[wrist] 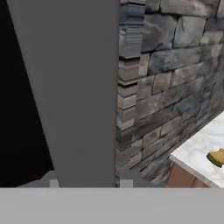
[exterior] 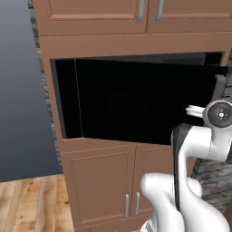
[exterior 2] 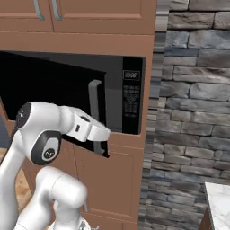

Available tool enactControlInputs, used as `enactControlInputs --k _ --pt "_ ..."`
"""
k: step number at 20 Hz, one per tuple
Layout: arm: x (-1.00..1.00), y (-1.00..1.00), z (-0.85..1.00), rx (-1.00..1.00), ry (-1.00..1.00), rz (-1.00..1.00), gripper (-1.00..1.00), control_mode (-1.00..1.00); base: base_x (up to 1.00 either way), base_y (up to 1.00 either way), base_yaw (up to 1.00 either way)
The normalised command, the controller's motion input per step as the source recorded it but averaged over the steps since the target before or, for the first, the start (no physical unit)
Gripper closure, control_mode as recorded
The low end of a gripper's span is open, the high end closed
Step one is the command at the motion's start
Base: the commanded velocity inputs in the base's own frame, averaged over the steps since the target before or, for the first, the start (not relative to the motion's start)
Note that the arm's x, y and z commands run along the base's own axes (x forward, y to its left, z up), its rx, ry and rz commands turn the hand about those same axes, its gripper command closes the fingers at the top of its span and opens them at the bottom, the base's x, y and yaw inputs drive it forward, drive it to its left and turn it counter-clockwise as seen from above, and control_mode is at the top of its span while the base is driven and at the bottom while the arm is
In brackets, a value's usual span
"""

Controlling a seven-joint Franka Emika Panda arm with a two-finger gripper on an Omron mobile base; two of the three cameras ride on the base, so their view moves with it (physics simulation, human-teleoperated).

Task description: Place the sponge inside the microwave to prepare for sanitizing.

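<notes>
The microwave [exterior 2: 131,96] is built in among brown cabinets, its black glass door [exterior: 136,104] swung partly out. In the hand view the door's grey bar handle [wrist: 78,87] stands upright between my two fingertips, and my gripper [wrist: 89,183] is shut on it. From the right base view, my gripper [exterior 2: 101,147] sits at the lower end of the handle [exterior 2: 94,105]. The sponge [wrist: 217,157], a small yellowish block, lies on a white counter [wrist: 197,153] far to the right, apart from the gripper. The door partly hides the cavity.
A grey stone wall [exterior 2: 193,90] runs to the right of the microwave. The white counter's corner [exterior 2: 220,202] juts in at the lower right. Brown cabinet doors [exterior: 99,186] sit below the microwave, with wood floor [exterior: 27,204] at the left.
</notes>
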Motion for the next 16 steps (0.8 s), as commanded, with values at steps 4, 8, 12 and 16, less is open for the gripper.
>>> enactControlInputs --k 4,8,12,16 --pt "-0.8 0.5 -0.09 -0.05 -0.01 -0.5 1.0 -1.0 0.0 0.0 0.0" --pt "-0.96 0.73 -0.51 -0.06 -0.22 -0.42 1.0 -1.0 0.0 0.0 0.0" --pt "-0.48 0.53 -0.93 -0.17 -0.25 -0.18 1.0 -1.0 0.0 0.0 0.0" --pt "0.0 0.2 -1.0 -0.21 -0.18 0.11 1.0 -1.0 0.0 0.0 0.0"
